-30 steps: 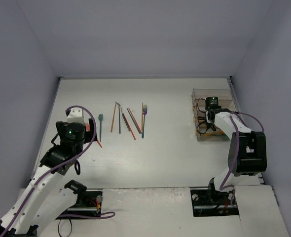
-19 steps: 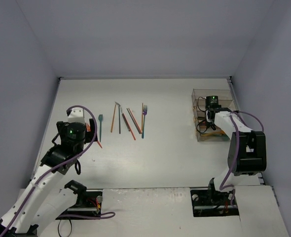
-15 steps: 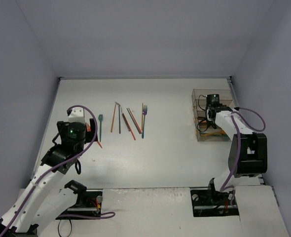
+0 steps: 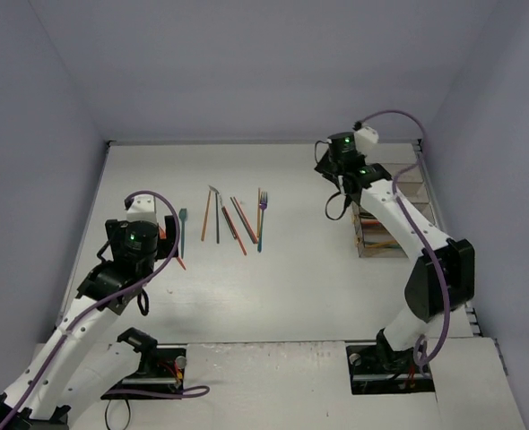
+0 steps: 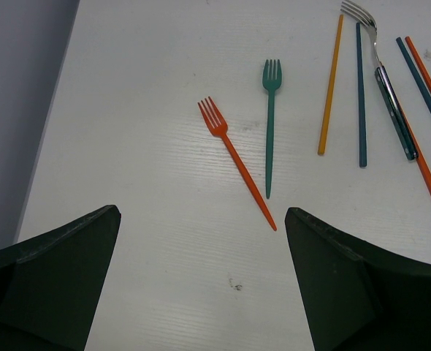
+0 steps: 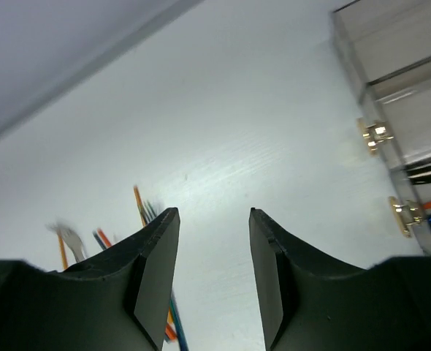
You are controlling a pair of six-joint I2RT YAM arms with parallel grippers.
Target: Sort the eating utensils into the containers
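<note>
Two forks — orange fork (image 5: 237,164), teal fork (image 5: 270,131) — lie below the released left pincer (image 5: 202,210); right pincer (image 6: 213,213), released and empty, near clear bins (image 4: 406,179).

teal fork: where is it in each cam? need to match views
Top external: teal fork left of centre, leftmost fully visible utensil in the row, tines pointing away from the arm bases.
Left wrist: centre of frame, tines up, beside the orange fork.
Right wrist: cannot be picked out; only a blurred utensil cluster at lower left.
Shared landmark: orange stick just right of it.
</note>
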